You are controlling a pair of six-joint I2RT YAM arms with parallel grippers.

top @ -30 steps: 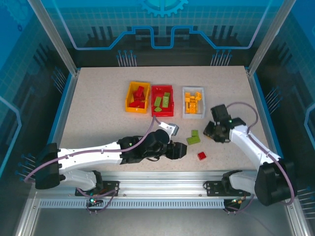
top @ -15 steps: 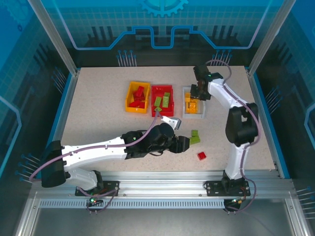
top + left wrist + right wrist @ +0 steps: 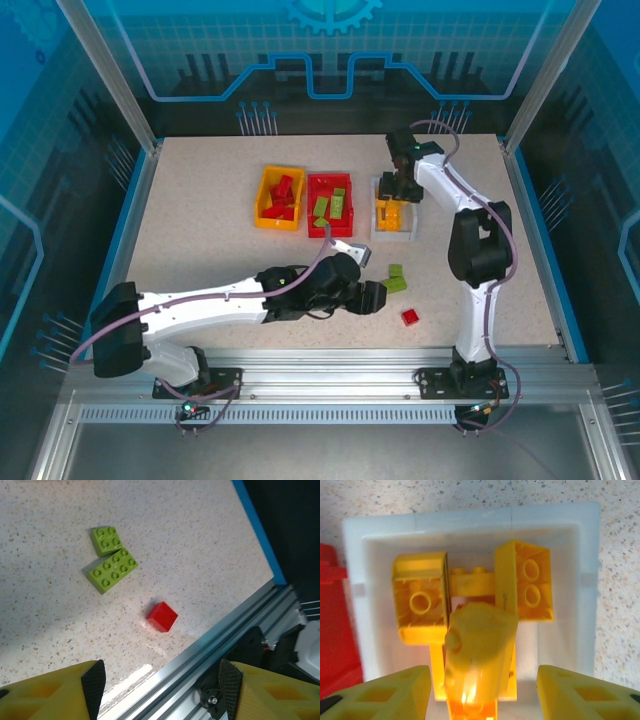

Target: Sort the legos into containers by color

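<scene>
Legos sorted: yellow-orange bricks piled inside the white bin; red bricks in the yellow bin, two places left of the white bin; green bricks in the red bin, just left of the white bin.
Legos loose: two green pieces touching each other on the table, on the near side of the white bin; one red cube nearer again, apart from both.
Right gripper: straight above the white bin, jaws spread well apart, clamped on nothing.
Blurred brick: yellow-orange, between those jaws with a gap on each side; dropping or already lying on the pile, cannot tell.
Left gripper: well above the table, near-left of the white bin, looking down on the loose pieces; jaws wide, nothing between them.
Step in hand: by judgement, drop-off of a yellow-orange brick into the white bin, at the point of release.
Progress: most pieces binned; three left on the table.
Next move, right: a straight lift clear of the white bin's walls.
Next move, left: probably a descent onto one loose piece, jaws centred on it alone; green for the red bin, red for the yellow bin.
Risk: touching greens, so a likely nudge or a double pick.
</scene>
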